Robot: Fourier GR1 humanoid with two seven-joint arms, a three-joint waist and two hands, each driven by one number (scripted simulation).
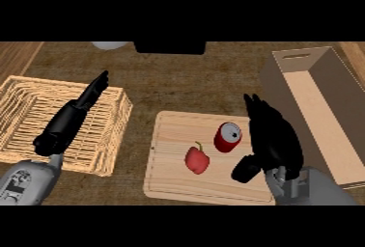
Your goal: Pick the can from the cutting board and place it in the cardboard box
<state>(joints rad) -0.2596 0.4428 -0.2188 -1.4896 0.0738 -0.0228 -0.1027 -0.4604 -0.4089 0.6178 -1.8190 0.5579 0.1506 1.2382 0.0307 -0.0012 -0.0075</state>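
A red can [228, 137] stands upright on the light wooden cutting board [175, 183], near the board's upper right. My right hand [274, 140] hovers just right of the can, fingers straight and pointing away, thumb [246, 170] sticking out below the can, not touching it. The open cardboard box [329, 144] stands at the right, beside the board. My left hand [71, 118] is held open over the wicker basket at the left, fingers stretched up and away.
A red pepper [197, 160] lies on the board left of and below the can. A wicker basket [114, 140] fills the left side. A white object [110, 46] and a black one [170, 47] sit at the far edge.
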